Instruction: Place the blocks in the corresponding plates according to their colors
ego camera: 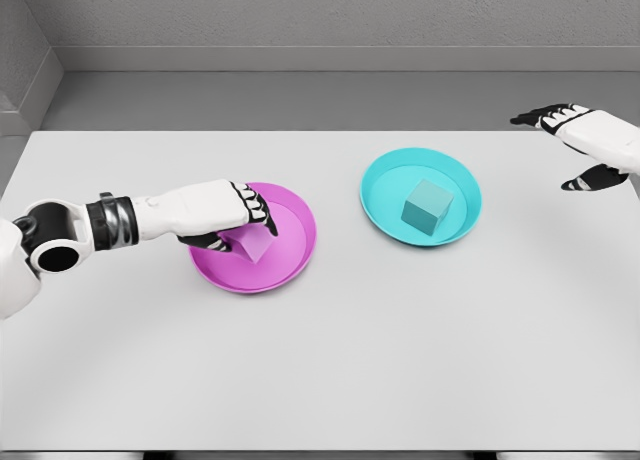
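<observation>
Left hand (232, 218) fingers grip the magenta cube (250, 244) over its matching shallow magenta plate (296, 242); right hand (585, 145) hovers open, idle.

White table (320, 380), grey floor (300, 100), grey wall (300, 15)

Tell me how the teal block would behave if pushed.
The teal block looks rigid with flat faces, so it would probably slide, not roll. Sitting inside the teal plate, it would likely stop against the raised rim rather than tip.
</observation>
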Tool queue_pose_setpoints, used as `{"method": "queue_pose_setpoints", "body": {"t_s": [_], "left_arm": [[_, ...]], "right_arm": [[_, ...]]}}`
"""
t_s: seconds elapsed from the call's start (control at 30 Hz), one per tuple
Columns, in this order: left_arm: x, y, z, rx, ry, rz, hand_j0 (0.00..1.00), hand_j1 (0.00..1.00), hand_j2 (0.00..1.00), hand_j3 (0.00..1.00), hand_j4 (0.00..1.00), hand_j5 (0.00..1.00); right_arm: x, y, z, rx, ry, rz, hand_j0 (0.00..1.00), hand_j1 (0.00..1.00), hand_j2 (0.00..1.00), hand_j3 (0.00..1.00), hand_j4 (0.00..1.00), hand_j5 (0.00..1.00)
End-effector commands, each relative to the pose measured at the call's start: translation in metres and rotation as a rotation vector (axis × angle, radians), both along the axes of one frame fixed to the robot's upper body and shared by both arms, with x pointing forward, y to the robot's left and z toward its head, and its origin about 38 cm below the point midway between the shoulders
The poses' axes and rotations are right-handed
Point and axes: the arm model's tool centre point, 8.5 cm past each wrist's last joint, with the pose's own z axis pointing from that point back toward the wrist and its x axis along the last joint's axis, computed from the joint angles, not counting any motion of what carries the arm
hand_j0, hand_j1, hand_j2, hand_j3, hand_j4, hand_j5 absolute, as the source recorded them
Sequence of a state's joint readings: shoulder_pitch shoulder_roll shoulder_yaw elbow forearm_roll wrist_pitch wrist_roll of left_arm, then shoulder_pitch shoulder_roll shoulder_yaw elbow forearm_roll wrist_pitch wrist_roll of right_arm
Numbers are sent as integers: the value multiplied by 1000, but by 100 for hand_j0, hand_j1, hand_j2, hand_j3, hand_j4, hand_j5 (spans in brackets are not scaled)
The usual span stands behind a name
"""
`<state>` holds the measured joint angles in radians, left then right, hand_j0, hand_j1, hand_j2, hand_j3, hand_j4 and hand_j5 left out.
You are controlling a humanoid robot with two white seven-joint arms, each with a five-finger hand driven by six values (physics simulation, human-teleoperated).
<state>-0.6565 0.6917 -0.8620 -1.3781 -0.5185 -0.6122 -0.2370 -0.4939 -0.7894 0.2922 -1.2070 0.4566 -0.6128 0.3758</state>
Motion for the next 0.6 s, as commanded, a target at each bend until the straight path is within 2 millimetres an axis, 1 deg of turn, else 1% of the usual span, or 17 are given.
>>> {"method": "queue_pose_setpoints", "body": {"t_s": [0.0,0.03,0.2,0.33,0.57], "left_arm": [[2,-1,1,-12,1,6,91,91,91,91,91,91],[1,-1,1,-19,6,6,100,100,100,100,100,100],[5,4,7,-41,-8,27,100,100,100,100,100,100],[13,20,15,-53,-27,78,100,100,100,100,100,100],[12,24,19,-103,-2,92,100,100,100,100,100,100]], "right_arm": [[0,0,0,5,2,0,100,100,100,100,100,100],[0,0,0,5,2,0,100,100,100,100,100,100],[0,2,-2,7,4,1,100,100,100,100,100,100],[0,1,-1,7,3,0,100,100,100,100,100,100],[0,1,-1,5,4,0,100,100,100,100,100,100]]}}
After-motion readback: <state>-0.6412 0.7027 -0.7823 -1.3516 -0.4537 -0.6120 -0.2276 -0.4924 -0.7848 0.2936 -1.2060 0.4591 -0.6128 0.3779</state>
